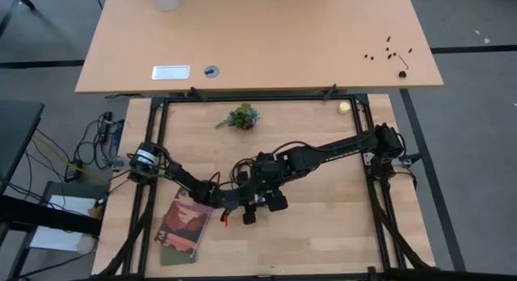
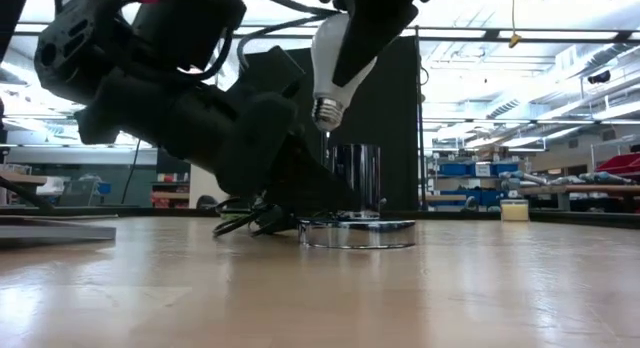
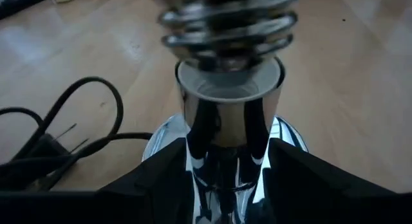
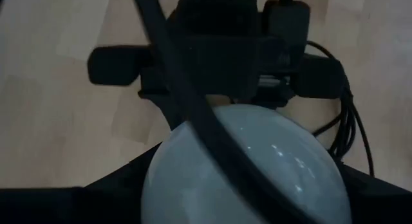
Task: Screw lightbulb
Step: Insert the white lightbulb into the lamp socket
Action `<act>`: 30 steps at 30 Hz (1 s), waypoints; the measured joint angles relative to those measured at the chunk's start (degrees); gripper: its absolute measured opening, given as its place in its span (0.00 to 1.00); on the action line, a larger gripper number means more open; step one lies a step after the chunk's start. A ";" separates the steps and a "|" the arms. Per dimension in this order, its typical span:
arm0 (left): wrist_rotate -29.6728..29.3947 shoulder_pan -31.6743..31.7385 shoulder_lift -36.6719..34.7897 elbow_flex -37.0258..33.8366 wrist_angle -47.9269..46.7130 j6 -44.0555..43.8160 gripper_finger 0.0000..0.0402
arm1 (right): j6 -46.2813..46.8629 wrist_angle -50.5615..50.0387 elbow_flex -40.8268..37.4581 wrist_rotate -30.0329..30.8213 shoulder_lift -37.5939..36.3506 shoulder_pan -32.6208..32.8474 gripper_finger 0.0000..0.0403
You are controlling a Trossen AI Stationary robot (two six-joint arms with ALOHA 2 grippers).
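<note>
The white frosted lightbulb (image 2: 335,58) hangs in my right gripper (image 2: 368,23), its silvery screw base (image 2: 327,110) pointing down just above the socket's open top. In the left wrist view that screw base (image 3: 225,24) hovers right over the opening. The socket is a chrome cylinder (image 2: 355,178) standing upright on a flat round disc (image 2: 357,231) that rests on the table. Its black cord (image 3: 77,121) trails off to one side. My left gripper (image 3: 228,179) reaches in low and nearly level, one finger on each side of the cylinder. My left gripper has the socket's chrome cylinder (image 3: 225,140) between its two fingers (image 3: 161,182), low on the cylinder, with a small gap showing on either side. The fingers come in nearly level from the table's left. The socket stands upright with its disc on the table. My right gripper holds the bulb by its glass globe (image 4: 251,166), pinched between the two fingers (image 4: 109,195) at the wide part. It comes from above, slanting steeply down. The bulb is lifted clear, a little tilted, screw base down over the socket.
A picture booklet (image 1: 184,228) lies near the left front of the table. A small plant (image 1: 241,117) and a pale yellow round object (image 1: 345,107) sit at the far side. A larger desk (image 1: 258,39) stands beyond. A black cable (image 4: 193,108) crosses the right wrist view.
</note>
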 joint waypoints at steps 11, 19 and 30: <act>-1.00 0.23 -0.04 0.44 2.90 0.59 0.55 | 0.31 -1.15 -1.71 -0.26 0.00 0.20 0.67; -1.11 0.49 -0.04 0.44 3.95 0.23 0.49 | -0.23 -2.79 -1.71 0.40 0.00 0.20 0.67; -0.93 1.09 0.00 1.78 2.51 -1.23 0.47 | -1.47 -3.81 -1.79 0.66 2.77 0.09 0.67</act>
